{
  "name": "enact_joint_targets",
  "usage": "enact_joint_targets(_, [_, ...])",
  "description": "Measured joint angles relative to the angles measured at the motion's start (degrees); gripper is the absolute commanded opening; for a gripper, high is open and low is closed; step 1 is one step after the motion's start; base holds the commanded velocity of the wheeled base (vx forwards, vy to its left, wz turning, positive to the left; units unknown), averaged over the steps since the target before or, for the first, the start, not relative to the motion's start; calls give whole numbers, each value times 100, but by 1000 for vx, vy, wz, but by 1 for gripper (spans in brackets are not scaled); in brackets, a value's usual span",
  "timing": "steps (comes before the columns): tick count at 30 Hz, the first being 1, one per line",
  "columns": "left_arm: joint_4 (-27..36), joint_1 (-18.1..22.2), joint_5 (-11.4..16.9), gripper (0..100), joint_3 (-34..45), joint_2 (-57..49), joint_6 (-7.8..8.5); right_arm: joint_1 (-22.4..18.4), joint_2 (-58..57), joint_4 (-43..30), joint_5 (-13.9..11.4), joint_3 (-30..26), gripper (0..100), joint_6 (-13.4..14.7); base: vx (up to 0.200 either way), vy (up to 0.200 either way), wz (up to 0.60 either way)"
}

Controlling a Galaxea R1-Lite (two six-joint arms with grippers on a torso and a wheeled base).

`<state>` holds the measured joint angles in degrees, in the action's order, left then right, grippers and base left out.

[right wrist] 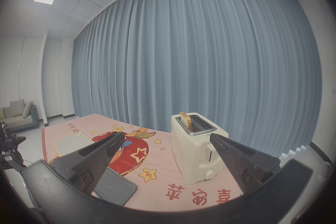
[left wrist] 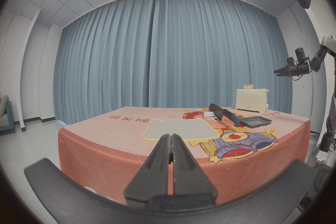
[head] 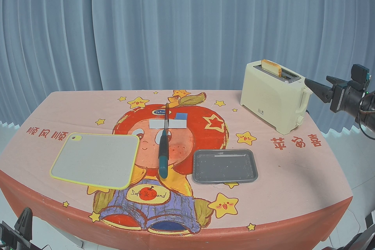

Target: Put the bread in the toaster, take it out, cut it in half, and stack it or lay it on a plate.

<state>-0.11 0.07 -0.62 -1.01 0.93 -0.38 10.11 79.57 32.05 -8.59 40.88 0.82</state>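
Note:
A cream toaster (head: 272,99) stands at the table's far right with a slice of bread (head: 271,66) sticking up from its slot; the same bread (right wrist: 185,120) and toaster (right wrist: 195,152) show in the right wrist view. My right gripper (head: 316,87) hangs open in the air just right of the toaster, near its lever side. A knife (head: 164,144) with a teal handle lies mid-table. A grey cutting board (head: 95,159) with a yellow rim lies at the left, a grey plate (head: 225,165) right of the knife. My left gripper (left wrist: 171,151) is shut, low before the table's front edge.
A small white and blue block (head: 171,122) lies under the knife blade. The table carries a pink cartoon cloth (head: 281,180). A blue curtain (head: 187,16) hangs behind the table. Bare cloth lies between the plate and the toaster.

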Motion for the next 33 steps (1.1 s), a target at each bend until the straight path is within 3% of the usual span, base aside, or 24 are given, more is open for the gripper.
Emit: enact_joint_targets(33, [0,2,0,0,0,0,-2,-173,1056,18,-10,984,100,-57,0,0,0])
